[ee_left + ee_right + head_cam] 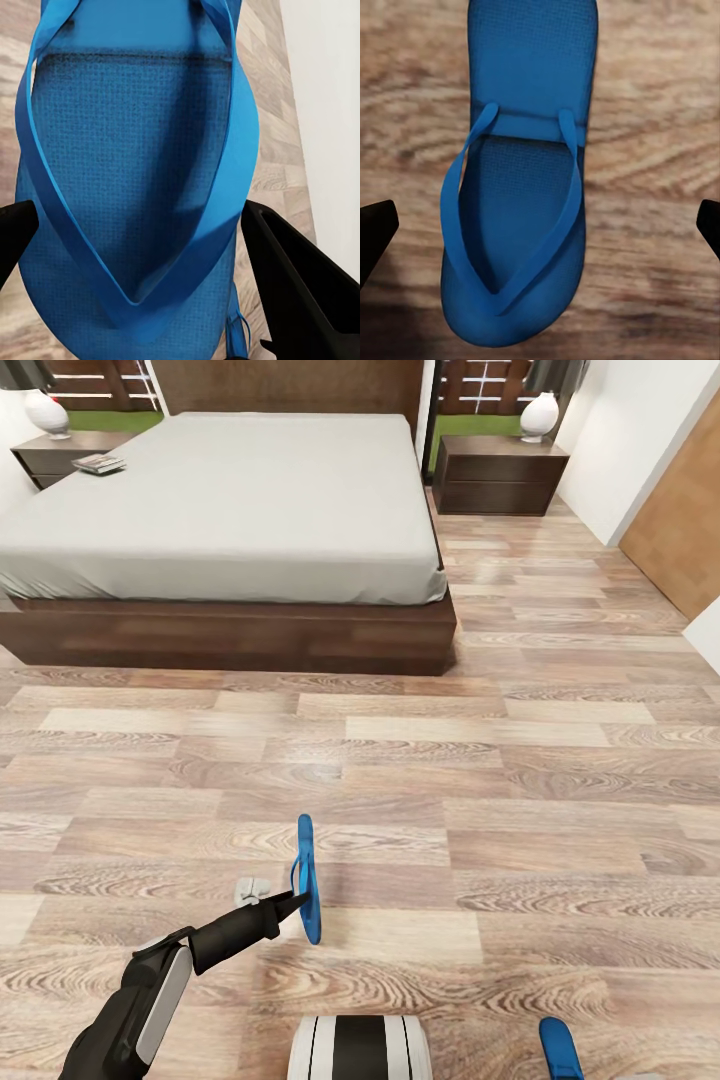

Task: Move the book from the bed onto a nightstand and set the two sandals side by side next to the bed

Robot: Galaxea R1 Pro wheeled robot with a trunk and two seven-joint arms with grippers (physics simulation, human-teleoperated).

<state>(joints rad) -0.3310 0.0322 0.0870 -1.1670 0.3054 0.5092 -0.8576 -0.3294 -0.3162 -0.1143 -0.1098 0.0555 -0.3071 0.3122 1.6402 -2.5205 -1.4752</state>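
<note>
Left end effector (290,901) grips a bright blue flip-flop sandal (306,877) (held on edge); right end effector (540,225), spread wide, hovers over second blue sandal (521,172).

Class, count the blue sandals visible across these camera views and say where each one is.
2. One sandal hangs on edge in the left gripper above the floor. The other sandal lies flat on the wood floor under the open right gripper.

Matt, fine-textured blue sandal (135,172) foam; grainy wood-plank floor (500,780); smooth pale-grey cloth on the bed (240,500).
</note>
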